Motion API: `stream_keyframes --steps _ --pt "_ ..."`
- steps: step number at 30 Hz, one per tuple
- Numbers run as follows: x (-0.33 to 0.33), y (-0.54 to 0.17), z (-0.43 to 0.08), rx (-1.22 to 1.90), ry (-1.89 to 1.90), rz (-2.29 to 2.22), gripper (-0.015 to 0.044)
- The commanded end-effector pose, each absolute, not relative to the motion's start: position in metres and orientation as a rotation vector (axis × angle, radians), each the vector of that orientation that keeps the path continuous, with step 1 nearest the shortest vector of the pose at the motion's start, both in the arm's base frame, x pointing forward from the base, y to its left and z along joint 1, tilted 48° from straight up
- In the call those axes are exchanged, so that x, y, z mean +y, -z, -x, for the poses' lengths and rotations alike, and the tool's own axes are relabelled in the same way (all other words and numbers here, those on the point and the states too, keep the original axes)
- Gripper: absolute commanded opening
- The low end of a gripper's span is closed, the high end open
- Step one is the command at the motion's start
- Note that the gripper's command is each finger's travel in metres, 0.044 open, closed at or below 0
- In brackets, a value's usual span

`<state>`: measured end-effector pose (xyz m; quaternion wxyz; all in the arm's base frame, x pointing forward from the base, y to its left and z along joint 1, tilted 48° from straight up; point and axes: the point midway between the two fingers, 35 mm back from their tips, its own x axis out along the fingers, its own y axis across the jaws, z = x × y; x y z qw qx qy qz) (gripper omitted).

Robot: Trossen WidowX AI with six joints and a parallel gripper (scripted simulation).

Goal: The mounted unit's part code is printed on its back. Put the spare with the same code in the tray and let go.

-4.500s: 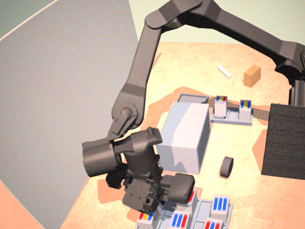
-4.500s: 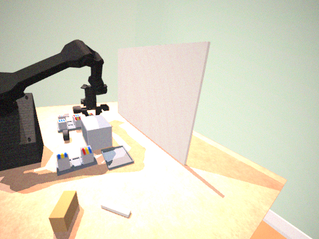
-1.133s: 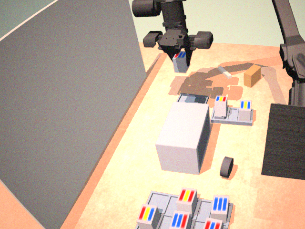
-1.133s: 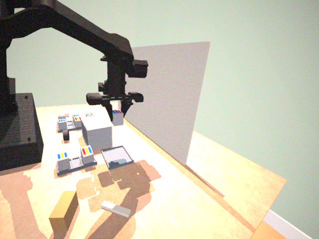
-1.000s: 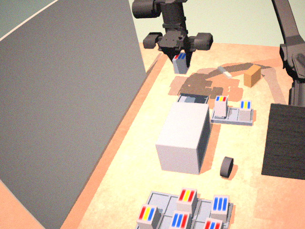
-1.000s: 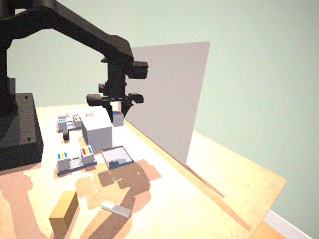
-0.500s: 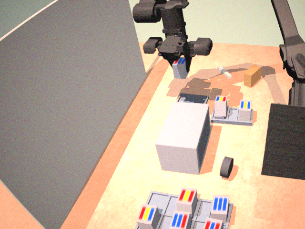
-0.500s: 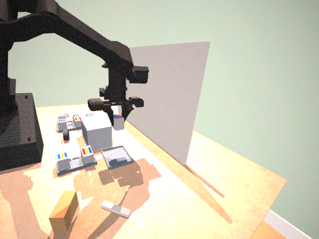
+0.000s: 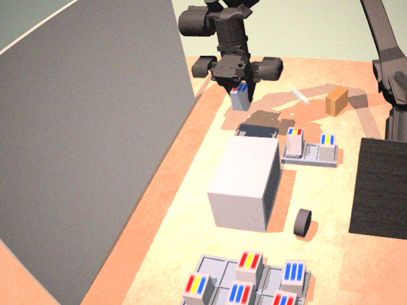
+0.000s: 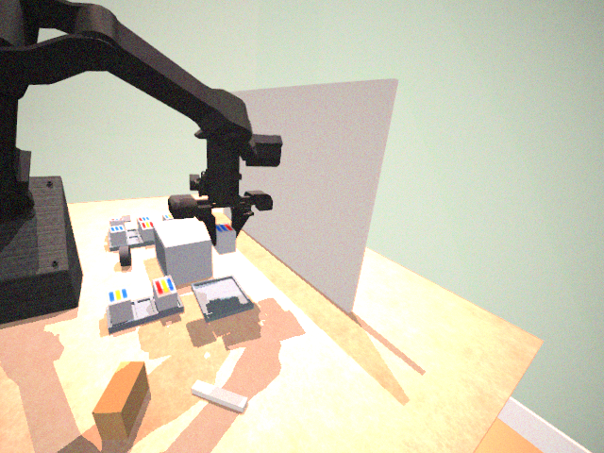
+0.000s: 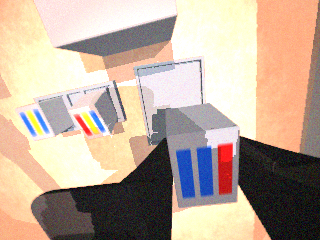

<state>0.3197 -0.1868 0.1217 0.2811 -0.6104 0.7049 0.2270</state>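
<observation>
My gripper [image 9: 240, 94] [image 10: 226, 232] [image 11: 192, 139] is shut on a grey spare block [image 9: 238, 101] [image 10: 225, 241] [image 11: 202, 131] whose top label has two blue stripes and one red stripe. It holds the block in the air, a little beyond the dark shallow tray [image 9: 257, 131] [image 10: 223, 298] [image 11: 172, 90]. In the wrist view the tray shows just past the block's upper edge. The mounted unit, a large plain grey box [image 9: 245, 180] [image 10: 184, 249] [image 11: 105, 20], stands right next to the tray. Its back is hidden from view.
A small rack [image 9: 310, 159] [image 10: 141, 311] beside the tray holds two spares. A bigger rack [image 9: 213, 264] with several spares stands at the front. A tall grey panel [image 9: 82, 131] [image 10: 317, 185] walls one side. An orange block [image 9: 336, 100], a white bar [image 9: 299, 95] and a black ring [image 9: 302, 222] lie loose.
</observation>
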Motion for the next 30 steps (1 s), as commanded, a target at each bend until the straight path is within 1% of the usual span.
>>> stream_keyframes --steps 1,30 --pt "-0.189 -0.118 -0.32 1.886 -0.617 1.638 0.0" --pt "-0.211 -0.098 -0.318 1.886 -0.616 1.638 0.0"
